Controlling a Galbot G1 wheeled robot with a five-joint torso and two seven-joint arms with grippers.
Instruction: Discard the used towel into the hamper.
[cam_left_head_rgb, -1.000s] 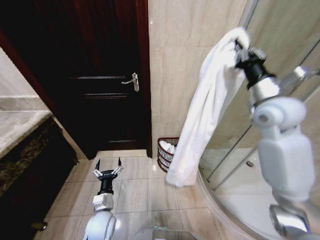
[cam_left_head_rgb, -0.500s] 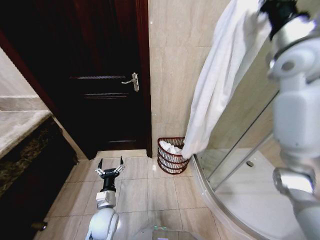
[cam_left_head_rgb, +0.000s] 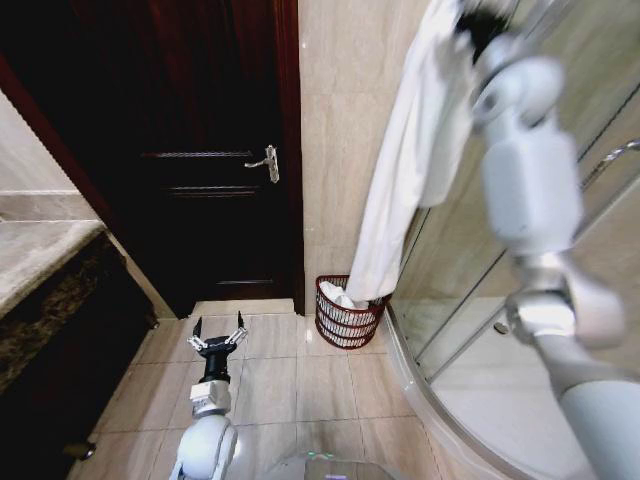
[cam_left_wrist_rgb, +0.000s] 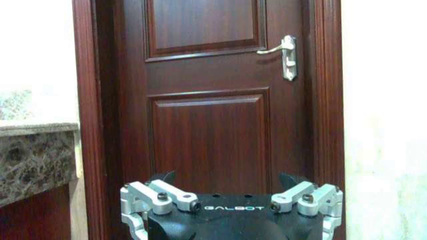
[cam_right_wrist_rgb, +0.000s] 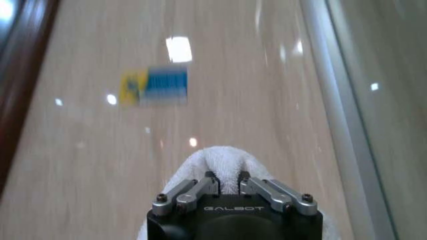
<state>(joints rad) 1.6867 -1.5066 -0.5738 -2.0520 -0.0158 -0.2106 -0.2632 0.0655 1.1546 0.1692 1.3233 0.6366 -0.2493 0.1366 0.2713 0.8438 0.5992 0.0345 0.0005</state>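
The used towel (cam_left_head_rgb: 410, 150) is long and white. It hangs down the tiled wall from my raised right gripper (cam_left_head_rgb: 472, 18) at the top of the head view. Its lower end reaches the rim of the hamper (cam_left_head_rgb: 350, 320), a dark reddish-brown slatted basket on the floor in the corner, with white cloth inside. In the right wrist view the right gripper (cam_right_wrist_rgb: 225, 183) is shut on a fold of the towel (cam_right_wrist_rgb: 223, 162). My left gripper (cam_left_head_rgb: 218, 336) stays low over the floor tiles, facing the door, open and holding nothing (cam_left_wrist_rgb: 227, 178).
A dark wooden door (cam_left_head_rgb: 200, 150) with a metal lever handle (cam_left_head_rgb: 266, 162) stands left of the hamper. The curved glass shower enclosure (cam_left_head_rgb: 480, 330) closes the right side. A stone counter (cam_left_head_rgb: 40, 260) runs along the left. Tiled floor (cam_left_head_rgb: 290, 380) lies between.
My right arm has swung up and toward the wall, carrying the towel. Its lower end moved from in front of the shower base to over the hamper's rim. The left arm stayed put.
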